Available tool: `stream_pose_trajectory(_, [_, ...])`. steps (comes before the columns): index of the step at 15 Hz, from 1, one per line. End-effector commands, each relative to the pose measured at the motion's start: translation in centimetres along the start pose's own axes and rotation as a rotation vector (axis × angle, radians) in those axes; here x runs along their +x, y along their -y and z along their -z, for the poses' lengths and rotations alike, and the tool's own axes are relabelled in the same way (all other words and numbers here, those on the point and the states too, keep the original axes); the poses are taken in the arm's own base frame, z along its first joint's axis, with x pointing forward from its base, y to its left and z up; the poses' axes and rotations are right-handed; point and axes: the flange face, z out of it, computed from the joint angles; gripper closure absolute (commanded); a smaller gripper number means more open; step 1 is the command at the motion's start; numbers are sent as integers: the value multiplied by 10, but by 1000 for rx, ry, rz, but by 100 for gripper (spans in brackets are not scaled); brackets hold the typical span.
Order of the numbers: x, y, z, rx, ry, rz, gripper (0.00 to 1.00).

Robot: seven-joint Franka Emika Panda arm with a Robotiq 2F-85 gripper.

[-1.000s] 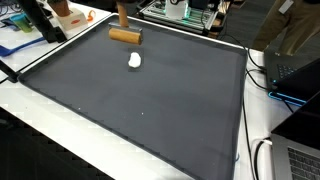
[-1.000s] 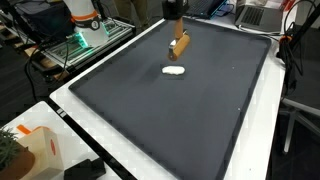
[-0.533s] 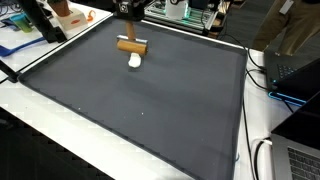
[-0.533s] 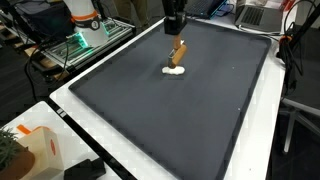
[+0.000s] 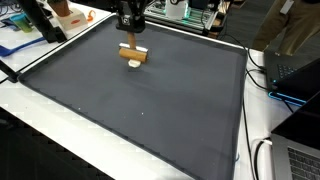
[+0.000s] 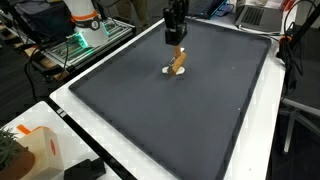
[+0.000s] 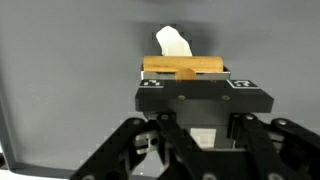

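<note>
My gripper (image 5: 131,38) is shut on a light brown wooden roller (image 5: 132,53), which it holds crosswise just above the dark grey mat (image 5: 150,110). In an exterior view, the gripper (image 6: 176,42) hangs over the roller (image 6: 179,61). A small white lump (image 6: 170,71) lies on the mat right beside the roller, partly hidden behind it (image 5: 141,51). In the wrist view the roller (image 7: 183,67) spans the gripper (image 7: 185,78), and the white lump (image 7: 172,42) sits just beyond it.
The mat lies on a white table (image 5: 60,125). An orange and white object (image 5: 66,14) and blue things (image 5: 15,45) sit past one corner. Cables and laptops (image 5: 295,75) line one side. A green-lit device (image 6: 85,40) stands beyond the far edge.
The gripper has lowered the wooden roller towards the mat until it is right next to the white lump. The lump has not moved.
</note>
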Motion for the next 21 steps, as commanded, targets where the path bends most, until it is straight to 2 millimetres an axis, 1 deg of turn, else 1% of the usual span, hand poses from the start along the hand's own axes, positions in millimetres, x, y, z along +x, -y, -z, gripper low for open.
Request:
stream_pose_trajectory(1, [-1,2,-2,4,7,4,78])
stream_pose_trajectory(5, [1,3,-14,10,20,-4,78])
stream_pose_trajectory(7, [0,1,-21,-19,50,0,78])
stream_pose_trajectory(13, [-4,-2,-31,-61,119,25,78])
stream_pose_trajectory(21, [-4,-1,-38,-53,176,28,78])
